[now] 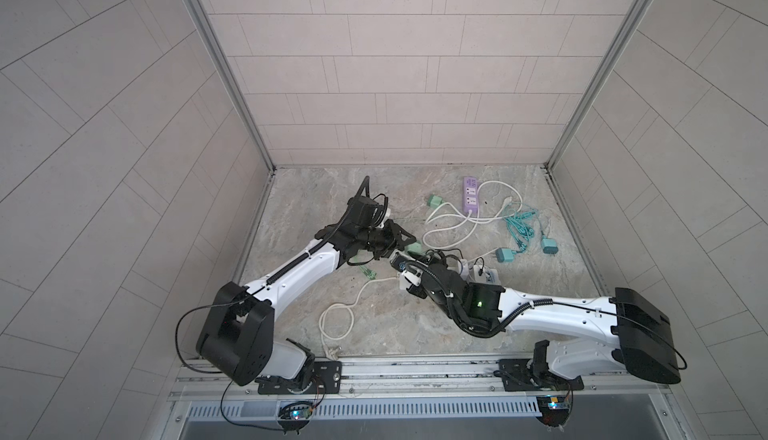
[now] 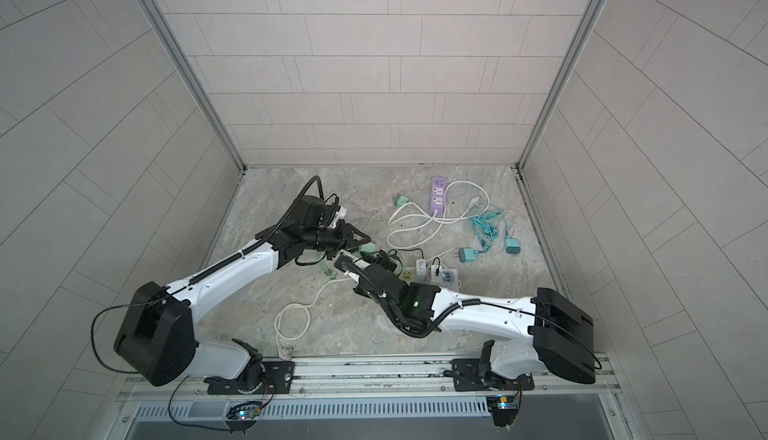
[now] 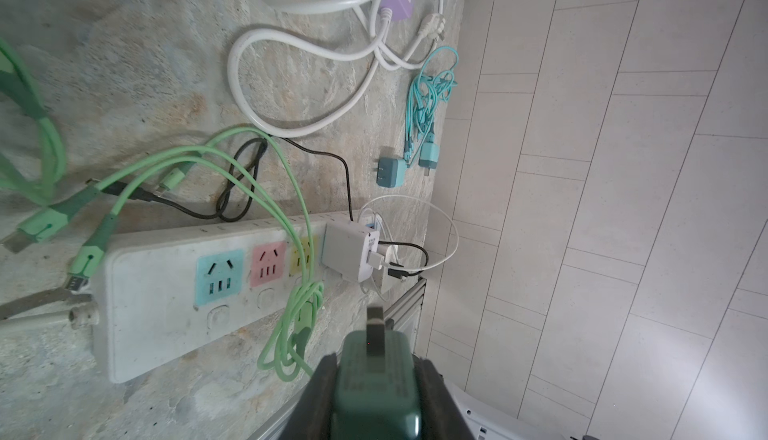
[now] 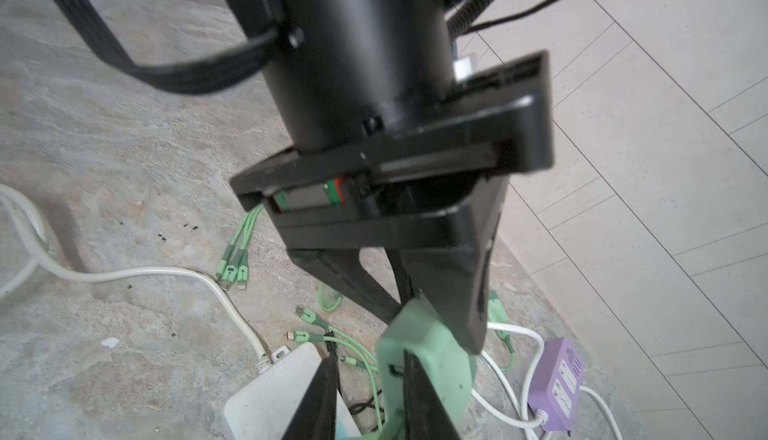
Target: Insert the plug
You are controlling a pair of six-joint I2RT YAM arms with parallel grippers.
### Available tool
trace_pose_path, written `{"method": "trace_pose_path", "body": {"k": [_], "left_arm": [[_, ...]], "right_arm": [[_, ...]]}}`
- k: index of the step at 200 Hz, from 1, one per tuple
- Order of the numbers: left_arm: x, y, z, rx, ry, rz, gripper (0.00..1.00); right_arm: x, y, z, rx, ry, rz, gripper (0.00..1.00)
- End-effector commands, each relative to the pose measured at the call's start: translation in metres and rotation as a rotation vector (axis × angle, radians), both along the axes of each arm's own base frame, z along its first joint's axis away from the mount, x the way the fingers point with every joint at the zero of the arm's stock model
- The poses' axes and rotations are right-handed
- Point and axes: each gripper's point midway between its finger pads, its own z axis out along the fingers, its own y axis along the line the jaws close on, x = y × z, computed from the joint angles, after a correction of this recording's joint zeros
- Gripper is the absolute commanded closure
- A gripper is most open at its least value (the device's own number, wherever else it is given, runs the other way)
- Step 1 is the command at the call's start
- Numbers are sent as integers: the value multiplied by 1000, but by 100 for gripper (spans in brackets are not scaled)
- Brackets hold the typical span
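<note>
The gray stone table (image 1: 415, 326) has a purple power strip (image 1: 471, 195), a white power strip (image 3: 166, 292), white cords (image 4: 137, 272), green cables (image 3: 89, 257) and blue-green chargers (image 1: 505, 255) lying on it

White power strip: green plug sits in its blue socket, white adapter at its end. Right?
No: the left wrist view shows the white power strip's blue socket empty; the left fingers hold the green plug. The white adapter is at its end.
</note>
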Motion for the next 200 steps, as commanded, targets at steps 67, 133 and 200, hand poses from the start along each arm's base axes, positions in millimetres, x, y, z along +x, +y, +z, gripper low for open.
{"method": "trace_pose_path", "body": {"k": [67, 133, 200], "left_arm": [[-23, -9, 19, -66, 0, -107, 100], [-27, -4, 29, -61, -20, -102, 100], [-30, -4, 33, -69, -24, -104, 100]], "right_arm": [[12, -16, 1, -45, -52, -90, 69], [23, -29, -7, -110, -102, -191, 77], [29, -35, -6, -114, -145, -247, 89]]}}
